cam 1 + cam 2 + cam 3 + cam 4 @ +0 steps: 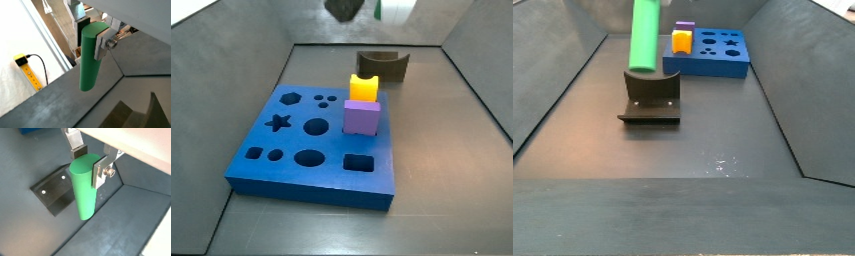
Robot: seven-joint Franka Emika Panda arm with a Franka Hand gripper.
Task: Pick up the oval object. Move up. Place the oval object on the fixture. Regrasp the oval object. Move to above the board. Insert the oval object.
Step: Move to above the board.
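The oval object (83,190) is a bright green smooth rod, hanging roughly upright with its top end clamped between the silver fingers. My gripper (90,162) is shut on it, which also shows in a wrist view (93,34) with the oval object (89,60) pointing down. In a side view the oval object (647,35) hangs just above the dark fixture (652,97); the fixture (55,192) lies below and beside the rod's lower end. The blue board (311,140) with dark shaped holes lies in front of the fixture (385,65). Only a dark bit of the gripper (345,8) shows there.
A yellow block (365,88) and a purple block (362,117) stand on the board's far right part; both also show at the board (714,55). Sloping grey walls (567,90) enclose the floor. A yellow power strip (27,72) lies outside the wall.
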